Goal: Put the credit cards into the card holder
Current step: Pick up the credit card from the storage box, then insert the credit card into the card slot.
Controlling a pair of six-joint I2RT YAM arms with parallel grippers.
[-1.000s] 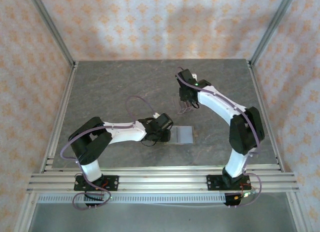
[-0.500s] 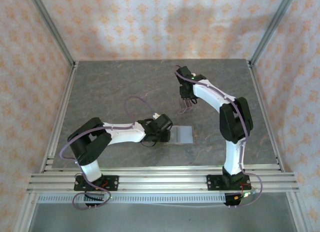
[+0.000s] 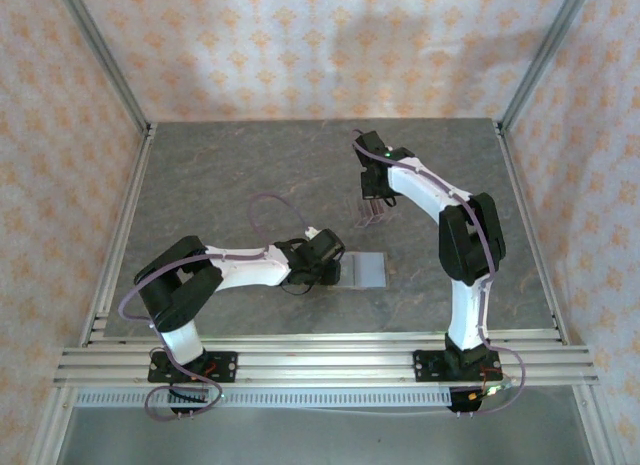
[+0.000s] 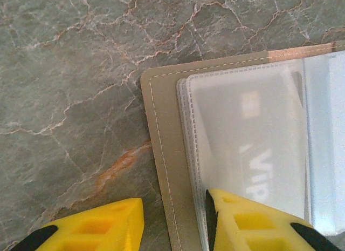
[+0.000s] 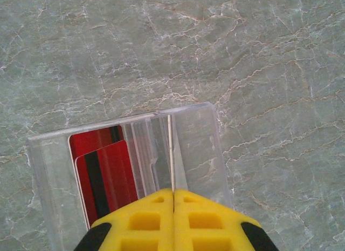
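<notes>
Nearest you, the left gripper (image 4: 172, 226) stands parted, one finger pinning the flat tan-brown folding card holder (image 4: 157, 132) open; its clear pocket (image 4: 242, 127) seems to hold a pale card. Farther off, the right gripper (image 5: 173, 199) has just clenched on a thin edge in the clear slotted plastic rack (image 5: 202, 137), probably a card to lift. Red plastic credit cards (image 5: 105, 170) wait beside it.

Quick tally from us: we count two red credit cards (image 5: 116, 170), one pale card (image 4: 248, 148) under plastic, one tan card holder (image 4: 170, 164), one clear rack (image 5: 199, 143), one desk (image 5: 161, 46).
</notes>
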